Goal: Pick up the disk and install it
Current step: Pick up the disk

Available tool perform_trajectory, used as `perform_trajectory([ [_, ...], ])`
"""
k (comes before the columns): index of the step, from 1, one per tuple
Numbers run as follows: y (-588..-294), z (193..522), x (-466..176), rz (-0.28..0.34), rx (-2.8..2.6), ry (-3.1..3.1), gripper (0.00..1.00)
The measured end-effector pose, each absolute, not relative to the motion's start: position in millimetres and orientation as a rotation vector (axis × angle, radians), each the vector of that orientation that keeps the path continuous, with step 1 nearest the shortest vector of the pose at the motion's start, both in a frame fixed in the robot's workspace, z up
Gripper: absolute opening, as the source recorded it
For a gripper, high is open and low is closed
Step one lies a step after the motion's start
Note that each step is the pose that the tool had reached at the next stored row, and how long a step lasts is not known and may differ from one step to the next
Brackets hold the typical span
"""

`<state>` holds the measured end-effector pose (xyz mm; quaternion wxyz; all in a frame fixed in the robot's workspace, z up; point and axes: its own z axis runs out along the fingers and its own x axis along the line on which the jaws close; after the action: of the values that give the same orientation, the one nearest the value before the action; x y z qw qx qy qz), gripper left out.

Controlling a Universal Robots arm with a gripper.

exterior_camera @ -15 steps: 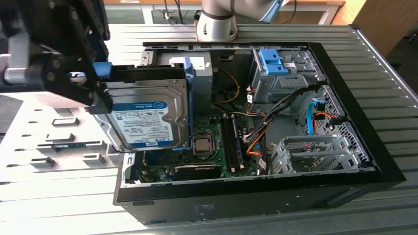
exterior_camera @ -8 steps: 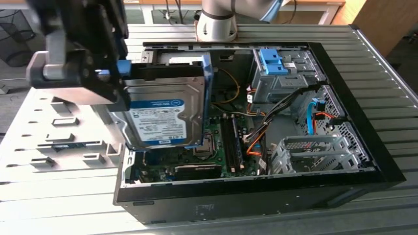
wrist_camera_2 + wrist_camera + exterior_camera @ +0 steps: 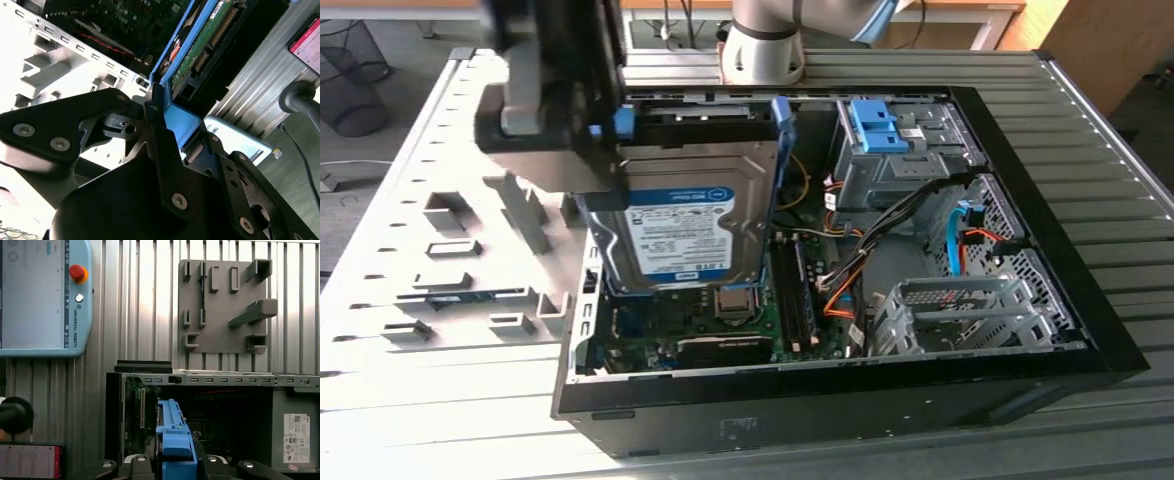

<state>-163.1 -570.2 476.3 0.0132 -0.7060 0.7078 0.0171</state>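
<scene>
Disk: tilted, label up, over the open computer case.
Gripper: clamped on the disk's blue frame.
Table: slatted metal.

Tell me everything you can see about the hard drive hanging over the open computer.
The flat rectangular silver metal hard drive carries a white-and-blue label and a blue plastic frame along its edges. Its green circuit-board underside shows in the second wrist view. It hangs tilted, label up, over the open black computer case. The black end effector clamps the frame's upper end; nothing else visibly touches it.
</scene>
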Motion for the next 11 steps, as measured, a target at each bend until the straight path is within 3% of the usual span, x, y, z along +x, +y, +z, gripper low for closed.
perform_trajectory([
  [11,-558,476,-136,0.053,-2.200,2.205,0.37],
])
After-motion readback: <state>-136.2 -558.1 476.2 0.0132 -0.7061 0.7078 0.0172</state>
